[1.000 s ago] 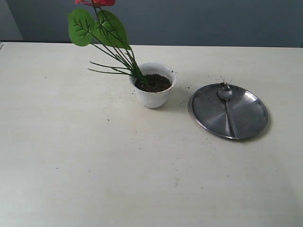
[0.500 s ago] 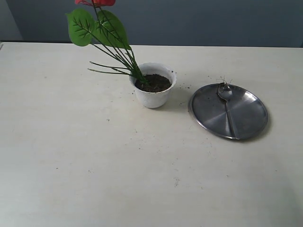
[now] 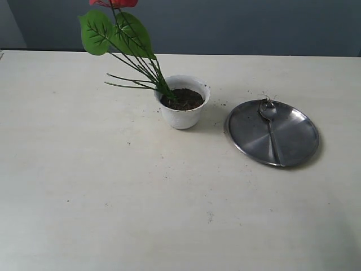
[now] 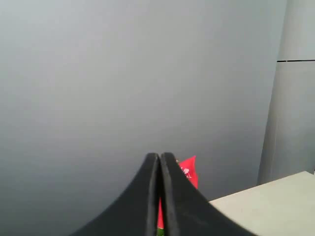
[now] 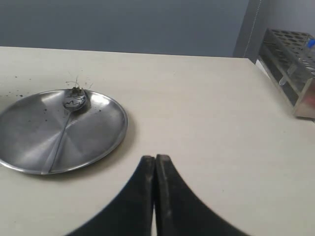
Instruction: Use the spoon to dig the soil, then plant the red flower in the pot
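Right gripper (image 5: pixel 155 158) shut; spoon (image 3: pixel 271 132) lies head away, handle nearward.

Your exterior camera looks down from a raised spot, obliquely across the table (image 3: pixel 84 197) to the blue-grey wall (image 3: pixel 254 28). The pot (image 3: pixel 183 116) and steel plate (image 3: pixel 293 141) sit in the far half of its view. Your left wrist camera faces almost level at a grey wall (image 4: pixel 123 73) past the left gripper (image 4: pixel 160 155); it shares only the red flower (image 4: pixel 189 169) with the exterior. Your right wrist camera rides low and close over the table, past the right gripper (image 5: pixel 155 157), facing the plate and spoon (image 5: pixel 75 102), both also in the exterior view
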`<action>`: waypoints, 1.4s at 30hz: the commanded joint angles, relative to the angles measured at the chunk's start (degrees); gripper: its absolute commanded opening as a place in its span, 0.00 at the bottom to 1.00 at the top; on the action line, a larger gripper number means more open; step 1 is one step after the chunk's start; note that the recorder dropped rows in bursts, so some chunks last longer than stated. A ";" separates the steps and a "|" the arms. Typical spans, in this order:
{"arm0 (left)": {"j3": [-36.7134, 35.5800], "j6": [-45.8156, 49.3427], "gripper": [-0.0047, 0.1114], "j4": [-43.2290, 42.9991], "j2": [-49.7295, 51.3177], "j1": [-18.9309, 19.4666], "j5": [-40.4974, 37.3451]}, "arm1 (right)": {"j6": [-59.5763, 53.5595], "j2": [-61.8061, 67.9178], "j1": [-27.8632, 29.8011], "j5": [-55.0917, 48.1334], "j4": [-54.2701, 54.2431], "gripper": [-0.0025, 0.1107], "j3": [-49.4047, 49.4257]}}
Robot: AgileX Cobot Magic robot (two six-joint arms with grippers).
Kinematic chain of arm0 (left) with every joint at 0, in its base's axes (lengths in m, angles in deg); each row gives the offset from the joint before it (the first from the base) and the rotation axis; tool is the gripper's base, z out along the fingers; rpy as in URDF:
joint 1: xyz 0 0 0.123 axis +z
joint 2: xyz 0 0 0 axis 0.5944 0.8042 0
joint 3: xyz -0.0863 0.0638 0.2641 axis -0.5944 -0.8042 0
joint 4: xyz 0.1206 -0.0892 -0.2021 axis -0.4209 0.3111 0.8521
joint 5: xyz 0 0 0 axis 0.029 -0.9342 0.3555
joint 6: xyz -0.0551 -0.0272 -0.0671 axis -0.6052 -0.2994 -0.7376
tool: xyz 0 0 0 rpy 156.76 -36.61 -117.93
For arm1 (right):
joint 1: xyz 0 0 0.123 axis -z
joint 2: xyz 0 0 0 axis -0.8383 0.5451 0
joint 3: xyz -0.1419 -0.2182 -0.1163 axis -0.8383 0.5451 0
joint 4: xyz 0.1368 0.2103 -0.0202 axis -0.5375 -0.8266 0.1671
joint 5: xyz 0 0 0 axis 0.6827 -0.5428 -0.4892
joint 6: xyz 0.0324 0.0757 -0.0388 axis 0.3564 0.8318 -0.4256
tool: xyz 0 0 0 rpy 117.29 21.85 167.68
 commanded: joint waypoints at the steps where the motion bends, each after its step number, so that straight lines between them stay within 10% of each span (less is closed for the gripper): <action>1: -0.19 0.10 0.04 -0.30 -0.32 -0.21 1.27 | -0.06 -0.18 0.15 0.58 0.30 0.02 0.27; 42: -0.19 12.29 0.04 5.44 -14.70 -0.21 -33.48 | -0.06 -0.18 0.15 0.58 0.30 0.02 0.27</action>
